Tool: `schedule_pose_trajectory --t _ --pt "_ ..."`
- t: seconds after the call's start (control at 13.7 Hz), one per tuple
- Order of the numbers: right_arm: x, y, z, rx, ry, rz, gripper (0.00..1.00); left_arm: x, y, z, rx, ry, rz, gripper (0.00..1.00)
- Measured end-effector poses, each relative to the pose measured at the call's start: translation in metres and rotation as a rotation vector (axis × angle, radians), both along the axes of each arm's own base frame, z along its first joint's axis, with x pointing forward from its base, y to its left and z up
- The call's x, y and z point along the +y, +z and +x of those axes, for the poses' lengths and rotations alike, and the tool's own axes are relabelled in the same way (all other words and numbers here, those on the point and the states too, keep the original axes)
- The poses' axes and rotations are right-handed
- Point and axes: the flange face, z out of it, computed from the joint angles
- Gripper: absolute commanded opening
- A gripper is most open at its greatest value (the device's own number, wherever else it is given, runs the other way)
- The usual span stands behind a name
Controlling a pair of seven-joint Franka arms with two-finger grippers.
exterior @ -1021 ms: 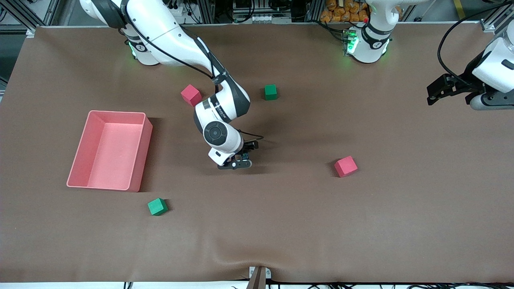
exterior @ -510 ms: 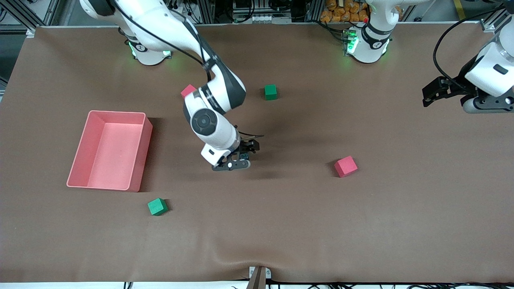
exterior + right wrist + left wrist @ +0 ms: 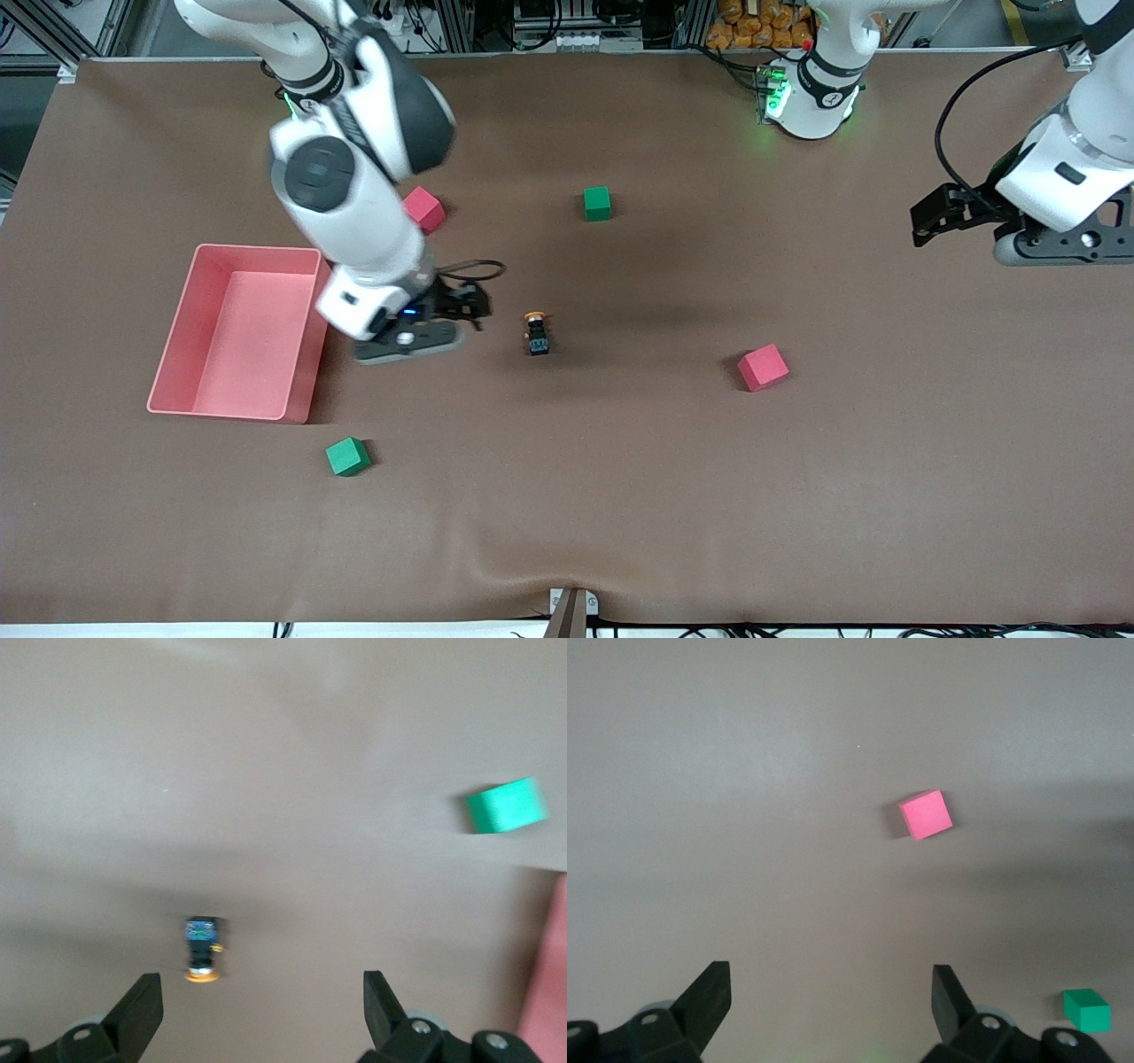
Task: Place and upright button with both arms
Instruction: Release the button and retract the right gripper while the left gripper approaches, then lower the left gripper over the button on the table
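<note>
**Button released on the mat; right arm pulling away**

A second ago your right gripper (image 3: pixel 416 341) was down at the middle of the table (image 3: pixel 620 496) with the button hidden under it. Now it has swung away toward the pink bin (image 3: pixel 239 332) and hangs above the mat just beside the bin's wall, fingers spread wide and holding nothing. The button (image 3: pixel 537 333) sits alone on the mat, roughly midway between the bin and the nearer red cube (image 3: pixel 763 367). So the placing looks done.

Whether it is upright is the open question. In the front view you see the orange cap at one end and the dark body at the other, which suggests it lies on its side. The right wrist view backs that up: the button (image 3: pixel 202 950) shows its body and cap (image 3: pixel 203 975) lengthwise, though blurred.

Your left gripper (image 3: pixel 961 217) has drifted slightly inward over its own end of the table, fingers wide apart and empty. Its wrist view shows only a red cube (image 3: pixel 926 814) and a green cube (image 3: pixel 1086 1009); the button is not in it.
</note>
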Motion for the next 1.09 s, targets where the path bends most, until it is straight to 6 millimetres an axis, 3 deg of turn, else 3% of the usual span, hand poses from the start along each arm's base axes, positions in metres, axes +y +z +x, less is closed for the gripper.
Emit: schedule_pose_trajectory --t 0.15,0.36,0.73,0.95,1.09 --pt "-0.052 0.033 0.008 -0.007 -0.032 0.000 1.00 -0.013 -0.007 0.003 0.001 0.008 -0.002 1.00" --pt "-0.125 0.067 0.015 -0.016 -0.042 -0.003 1.00 -0.043 -0.023 0.007 0.008 0.026 -0.004 1.00" --pt "-0.223 0.096 0.015 -0.013 -0.044 -0.018 1.00 -0.096 -0.074 0.019 0.061 0.047 0.000 1.00" --pt "-0.279 0.105 0.016 -0.031 0.000 -0.031 1.00 -0.159 -0.113 0.029 0.018 0.098 -0.029 1.00" --pt "-0.298 0.109 0.014 -0.037 0.009 -0.037 1.00 -0.213 -0.141 0.031 -0.019 0.134 -0.051 1.00"
